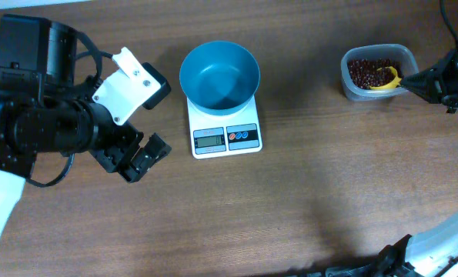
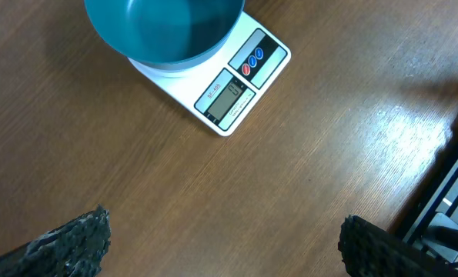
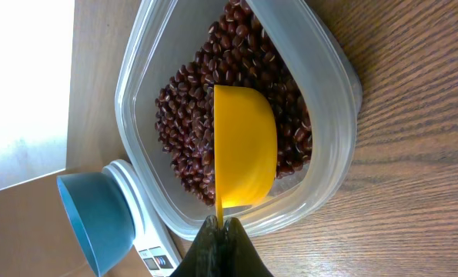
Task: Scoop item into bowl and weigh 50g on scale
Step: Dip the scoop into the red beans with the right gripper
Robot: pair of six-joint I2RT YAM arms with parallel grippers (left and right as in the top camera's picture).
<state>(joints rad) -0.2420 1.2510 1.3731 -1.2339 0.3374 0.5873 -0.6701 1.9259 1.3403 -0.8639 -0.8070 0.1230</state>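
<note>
**A:** Which step is this?

**B:** Scooping. The right gripper (image 3: 222, 229) pinches the handle of the yellow plastic scoop (image 3: 244, 146). Its cup lies in the small dark red-brown beans (image 3: 182, 115) in the clear rounded plastic tub (image 1: 346, 77), well right of the small white square digital scale (image 1: 227, 137). The round teal plastic bowl (image 1: 219, 77) sits empty on the scale.

**A:** Next?

**B:** Probably dig under the beans, lift level over the tub's rim, then carry left.

**A:** Room?

**B:** Bare wooden table (image 1: 313, 177) lies between the tub and the scale. The left gripper (image 1: 142, 154) hangs left of the scale, jaws wide apart and holding nothing.

The bowl (image 1: 219, 73) is teal-blue, the scale (image 1: 225, 129) white — beans (image 3: 186, 115) dark red-brown, scoop (image 3: 245, 146) yellow, table (image 1: 305, 208) brown wood-grain.
</note>
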